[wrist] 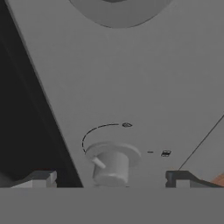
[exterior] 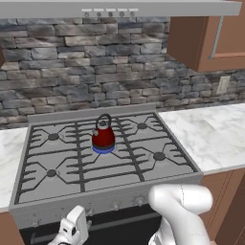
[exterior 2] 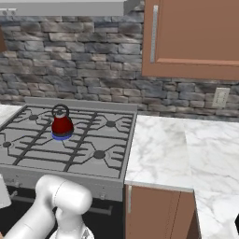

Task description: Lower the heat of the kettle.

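Observation:
The dark-red kettle (exterior: 103,137) (exterior 2: 62,125) stands upright on the centre burner of the stove (exterior: 143,182), blue ring at its base, thin loop handle on top. Down at the stove's front panel, my hand (exterior: 74,228) hangs left of centre. In the hand view my gripper (wrist: 111,178) is open, and a grey control knob (wrist: 111,165) sits between its two fingertips (wrist: 40,177) with clear gaps on both sides. The knob has a small pointer tab aimed to the left, and a thin arc with marks runs around it on the panel.
Several more knobs (exterior: 139,201) line the front panel. Marble counters (exterior: 215,134) flank the stove on both sides. A stone backsplash rises behind, with a range hood (exterior: 110,8) and a wooden cabinet (exterior 2: 196,37) overhead. A dark oven front lies below the panel.

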Motion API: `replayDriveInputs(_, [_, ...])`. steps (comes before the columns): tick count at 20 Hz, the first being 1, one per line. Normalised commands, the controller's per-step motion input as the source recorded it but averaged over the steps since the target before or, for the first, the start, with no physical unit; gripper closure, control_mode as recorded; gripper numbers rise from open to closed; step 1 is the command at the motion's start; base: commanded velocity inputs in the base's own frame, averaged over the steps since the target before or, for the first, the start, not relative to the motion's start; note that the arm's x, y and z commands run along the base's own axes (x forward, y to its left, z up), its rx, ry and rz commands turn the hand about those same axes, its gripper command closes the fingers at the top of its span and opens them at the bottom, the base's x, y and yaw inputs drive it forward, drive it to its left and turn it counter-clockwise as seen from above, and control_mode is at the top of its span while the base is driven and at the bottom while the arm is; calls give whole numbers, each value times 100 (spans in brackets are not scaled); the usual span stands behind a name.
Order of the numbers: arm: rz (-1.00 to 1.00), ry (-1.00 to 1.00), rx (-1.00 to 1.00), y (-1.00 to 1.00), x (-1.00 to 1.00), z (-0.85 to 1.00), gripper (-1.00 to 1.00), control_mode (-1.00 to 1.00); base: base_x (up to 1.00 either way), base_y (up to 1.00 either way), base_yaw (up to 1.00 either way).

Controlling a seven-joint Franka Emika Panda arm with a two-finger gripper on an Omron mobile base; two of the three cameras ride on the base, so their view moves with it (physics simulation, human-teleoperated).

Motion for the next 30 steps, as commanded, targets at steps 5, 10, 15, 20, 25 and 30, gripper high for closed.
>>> replayDriveInputs(5, [7, -2, 6, -4, 21, 0, -100, -100, 0, 0, 0])
replayDriveInputs(10, [8, -6, 8, -10, 19, 0, -100, -100, 0, 0, 0])
replayDriveInputs(15, [7, -3, 7, -8, 25, 0, -100, -100, 0, 0, 0])
replayDriveInputs(20, [5, 0, 5, 0, 34, 1, -100, -100, 0, 0, 0])
replayDriveInputs(25, [4, 0, 1, 0, 32, 1, -100, -100, 0, 0, 0])
replayDriveInputs(30, [1, 0, 0, 0, 8, 0, 100, -100, 0, 0, 0])
